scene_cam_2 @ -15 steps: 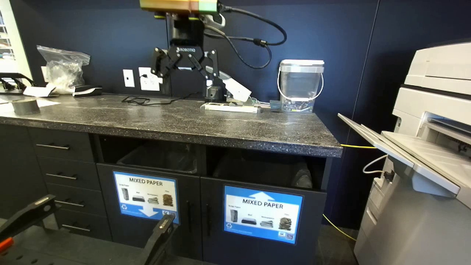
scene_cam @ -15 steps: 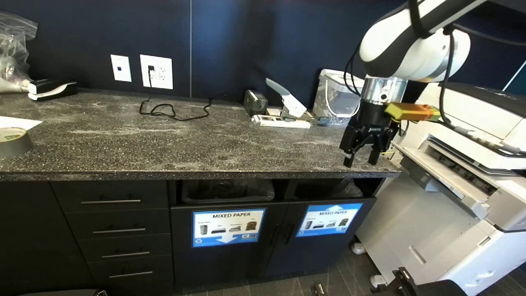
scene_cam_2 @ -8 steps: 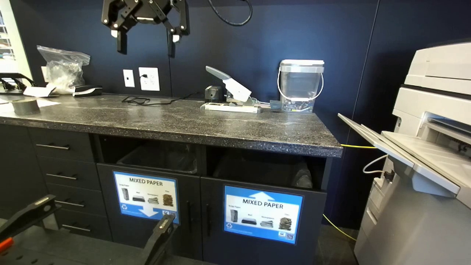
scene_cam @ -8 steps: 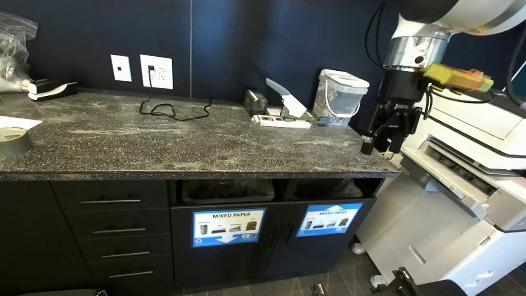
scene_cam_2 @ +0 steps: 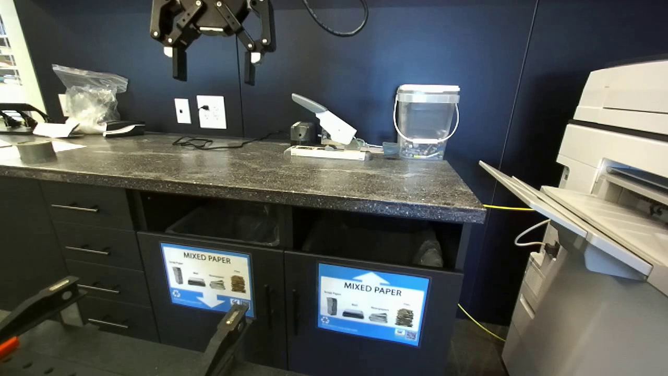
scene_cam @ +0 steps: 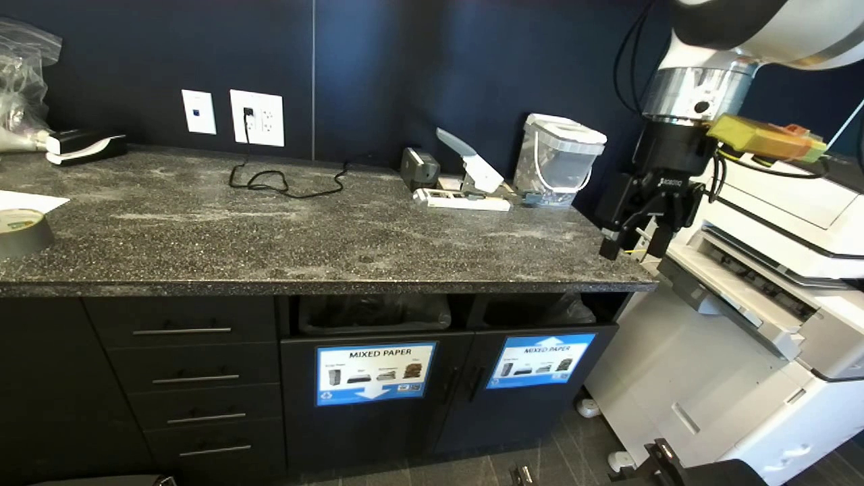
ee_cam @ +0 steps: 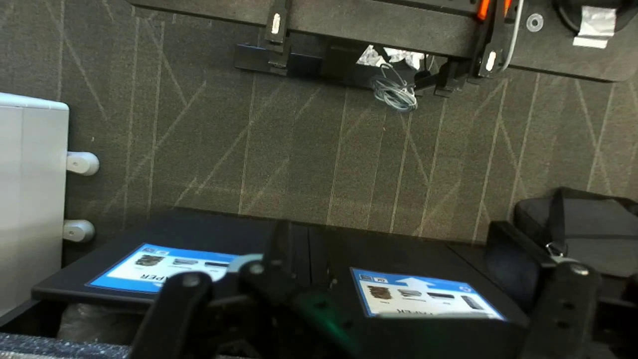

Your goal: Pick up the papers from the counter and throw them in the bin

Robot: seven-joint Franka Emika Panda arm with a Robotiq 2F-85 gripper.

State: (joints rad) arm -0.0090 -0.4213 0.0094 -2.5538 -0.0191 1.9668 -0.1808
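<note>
My gripper point(scene_cam: 634, 248) is open with nothing between its fingers. It hangs in the air by the right end of the counter point(scene_cam: 324, 250) in an exterior view, and high in front of the back wall in an exterior view point(scene_cam_2: 214, 73). In the wrist view its spread fingers point(ee_cam: 394, 237) are over the cabinet fronts and floor. The bin point(scene_cam_2: 443, 313) is the dark right-hand front with the bluer label and an open slot above. It also shows in the wrist view point(ee_cam: 209, 229). No crumpled paper pieces show; they are hidden or out of view.
On the counter are a black cable point(scene_cam: 283, 187), a white-and-grey lever tool point(scene_cam: 466, 201), a pale bucket point(scene_cam: 560, 158), a tape roll point(scene_cam: 25, 236) and a flat white sheet point(scene_cam: 34, 201). A twin front point(scene_cam_2: 271, 334) adjoins the bin. A printer point(scene_cam: 742, 378) stands at the right.
My gripper has moved off the countertop, rightward in an exterior view, and up and left in an exterior view. In the last half second it has dropped slightly. It stays open.
</note>
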